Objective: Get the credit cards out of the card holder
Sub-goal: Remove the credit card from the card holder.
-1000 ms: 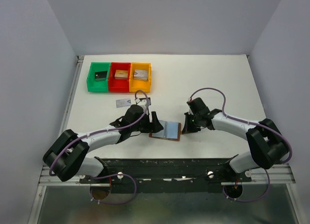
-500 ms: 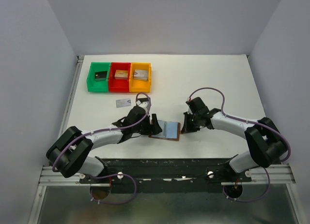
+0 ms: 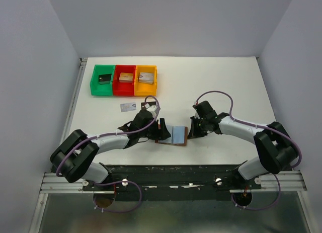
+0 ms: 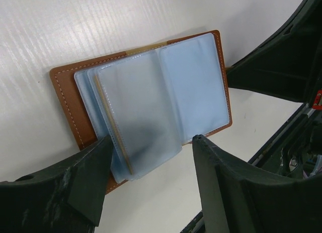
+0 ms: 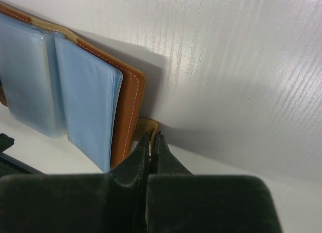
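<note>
The card holder (image 4: 63, 92) looks like smooth brown leather with pale stitching; its sleeves (image 4: 151, 102) are frosted, translucent blue plastic. The white desk (image 4: 75, 21) is finely ribbed, faintly glossy.

White table (image 3: 226, 82), pale grey walls (image 3: 171, 21)

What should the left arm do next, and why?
Probably close the left gripper on the gold-tan card edge in the light blue plastic sleeves: its open jaws straddle them, while the right gripper holds the tab of the brown leather card holder.
</note>
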Motion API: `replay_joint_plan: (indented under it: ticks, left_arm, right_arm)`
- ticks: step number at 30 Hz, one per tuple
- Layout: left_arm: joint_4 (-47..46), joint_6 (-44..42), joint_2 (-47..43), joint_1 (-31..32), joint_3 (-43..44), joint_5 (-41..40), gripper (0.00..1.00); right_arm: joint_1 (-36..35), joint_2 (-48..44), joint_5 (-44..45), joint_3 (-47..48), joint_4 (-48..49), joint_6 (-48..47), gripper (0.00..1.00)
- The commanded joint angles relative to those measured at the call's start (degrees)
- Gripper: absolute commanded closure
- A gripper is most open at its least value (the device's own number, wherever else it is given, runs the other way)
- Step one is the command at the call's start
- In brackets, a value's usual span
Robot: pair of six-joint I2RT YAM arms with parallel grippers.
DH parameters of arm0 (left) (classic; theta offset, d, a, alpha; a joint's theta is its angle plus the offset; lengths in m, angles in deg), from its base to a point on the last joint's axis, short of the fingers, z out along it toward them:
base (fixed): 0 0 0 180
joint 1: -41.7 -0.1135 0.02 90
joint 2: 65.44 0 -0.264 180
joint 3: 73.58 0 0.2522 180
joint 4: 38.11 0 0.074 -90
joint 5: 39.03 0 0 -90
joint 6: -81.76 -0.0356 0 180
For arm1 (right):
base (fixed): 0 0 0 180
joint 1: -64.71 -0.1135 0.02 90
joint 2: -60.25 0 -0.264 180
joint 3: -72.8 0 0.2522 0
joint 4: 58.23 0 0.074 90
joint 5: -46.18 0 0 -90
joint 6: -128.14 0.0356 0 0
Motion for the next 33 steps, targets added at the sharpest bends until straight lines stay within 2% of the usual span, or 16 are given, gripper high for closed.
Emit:
replay_joint_plan:
  ticks: [1,15,22,33]
  left_arm:
    - [-4.3,-1.1,-1.4,0.7,-0.9,2.7,0.27]
    - [-4.8,-1.9,-2.2,1.5,-0.7,2.8,0.29]
    - [-3.3,-1.8,-3.4,1.4,-1.5,0.2,0.30]
    - [-1.5,-4.7,-0.1,3.9,2.9,1.9,0.30]
  right_arm:
    - [-0.2,0.7,-1.6,1.0,1.3,-0.4,1.00]
    - [-0.2,0.7,-1.3,1.1,1.0,-0.6,1.00]
    - [-0.2,0.7,-0.5,1.0,0.5,-0.9,1.00]
    - [-0.2,1.1,-0.9,1.7,0.2,-1.0,1.00]
